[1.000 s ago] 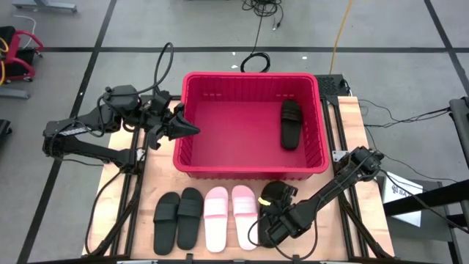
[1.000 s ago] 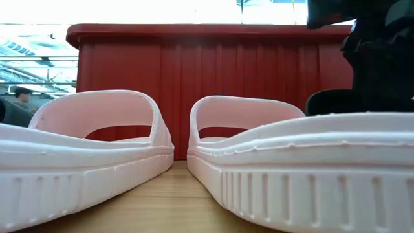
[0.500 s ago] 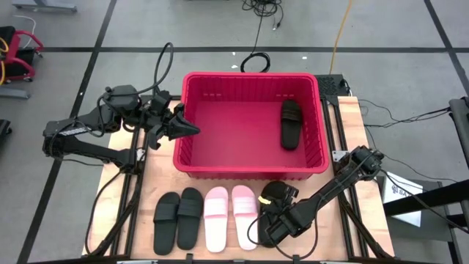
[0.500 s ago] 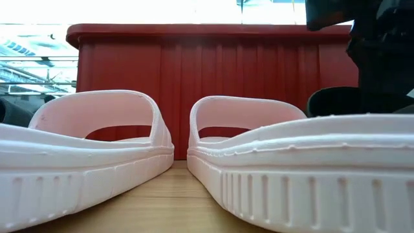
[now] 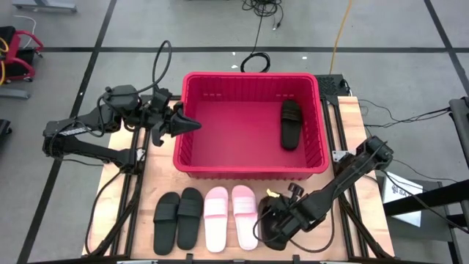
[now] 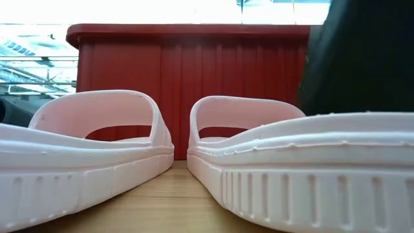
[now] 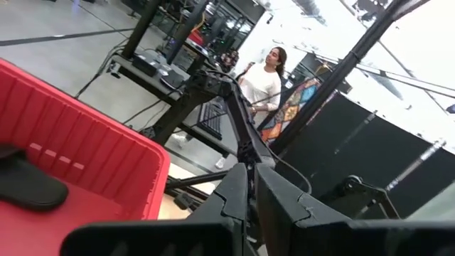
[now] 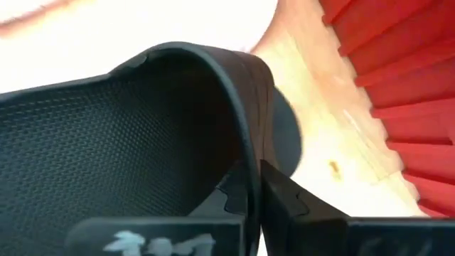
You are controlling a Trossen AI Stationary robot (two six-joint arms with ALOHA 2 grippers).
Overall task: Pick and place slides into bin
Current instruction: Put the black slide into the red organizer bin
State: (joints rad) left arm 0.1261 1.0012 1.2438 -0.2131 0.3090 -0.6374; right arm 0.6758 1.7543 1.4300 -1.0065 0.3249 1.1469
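A: Slides: one black point(image 5: 291, 123) in the bin point(image 5: 250, 170); two black, two pink point(image 5: 217, 218) on the near surface point(image 5: 157, 180).
B: Right tool point(image 5: 272, 222) pinches the last black slide's point(image 8: 106, 142) strap. Thin hold; it could slip during lifting.
A: Change?
B: Right arm rose. Left tool point(image 5: 192, 125), pressed together, unmoved by the bin.

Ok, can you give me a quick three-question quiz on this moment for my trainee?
1. How many slides lie inside the red bin?
2. True or false: the left pincer holds a pink slide.
3. The right pincer is at: A) the two black ones at far left, B) the black slide beside the pink pair, C) the bin's far rim.
Key: 1. One. 2. False; it is shut and empty at the bin's left wall. 3. B.
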